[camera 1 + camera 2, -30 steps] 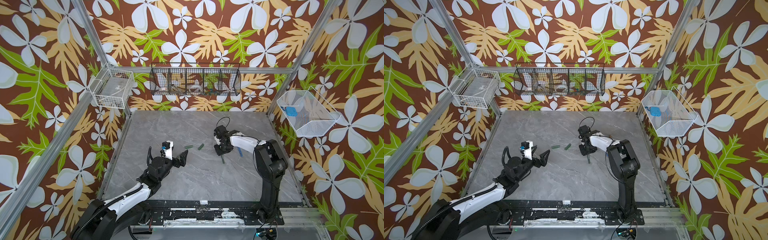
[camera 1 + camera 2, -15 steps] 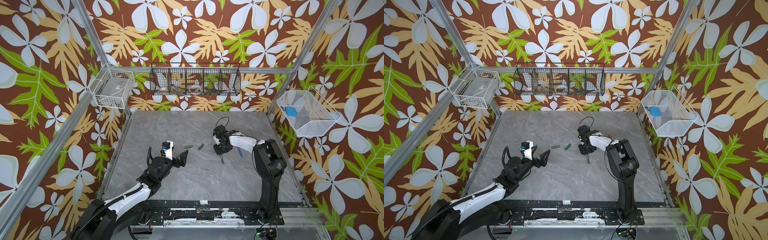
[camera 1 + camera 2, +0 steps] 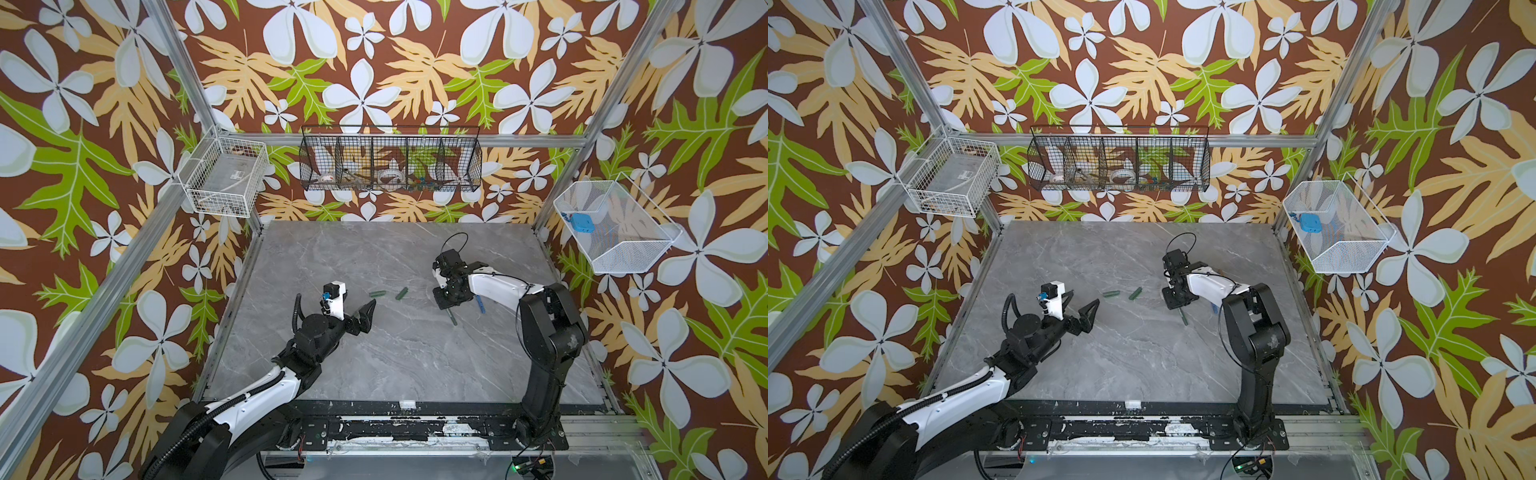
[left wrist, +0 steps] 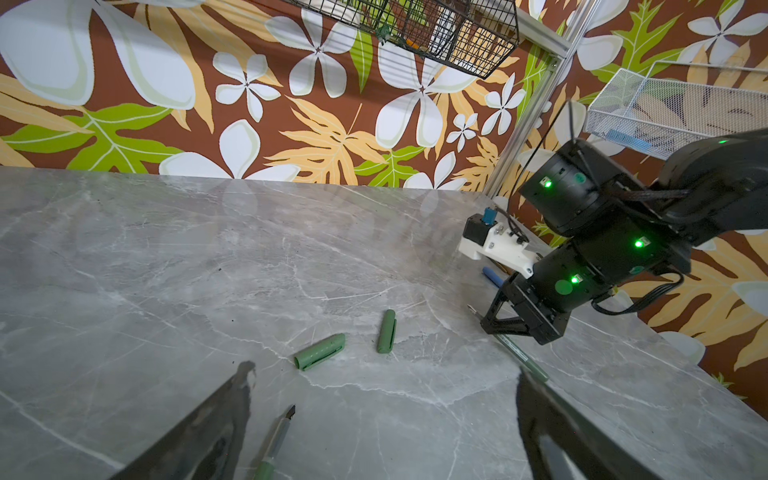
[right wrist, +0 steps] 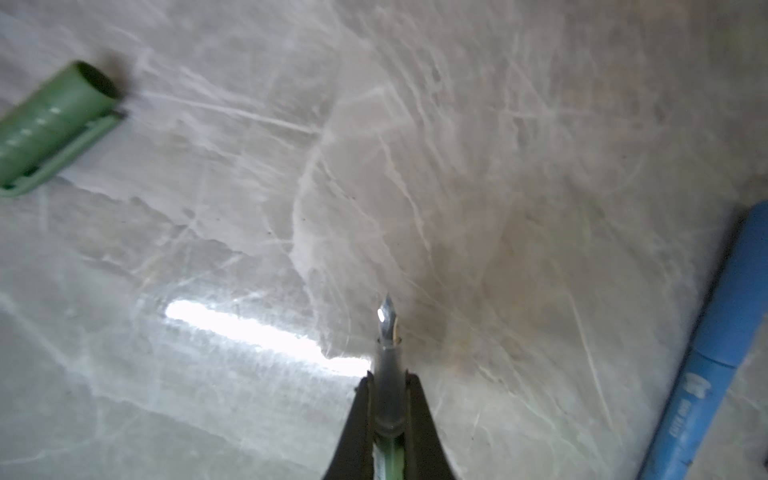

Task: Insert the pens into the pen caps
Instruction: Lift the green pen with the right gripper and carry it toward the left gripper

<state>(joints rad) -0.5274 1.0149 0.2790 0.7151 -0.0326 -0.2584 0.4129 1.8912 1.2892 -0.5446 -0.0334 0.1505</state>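
**Right gripper (image 5: 389,395) clamped on a green pen (image 5: 388,365)**

Its jaws pinch the barrel just behind the nib. The grasp looks made. Next, lift and line the nib up with the open green cap (image 5: 54,120) lying ahead, off to one side. The left gripper (image 4: 384,374) gapes wide, empty.

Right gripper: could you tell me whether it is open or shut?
Shut on the green pen: in its wrist view the right gripper clamps the barrel from both sides.

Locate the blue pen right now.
In both top views the blue pen lies on the table right of centre, just right of the right gripper, partly hidden by that arm.
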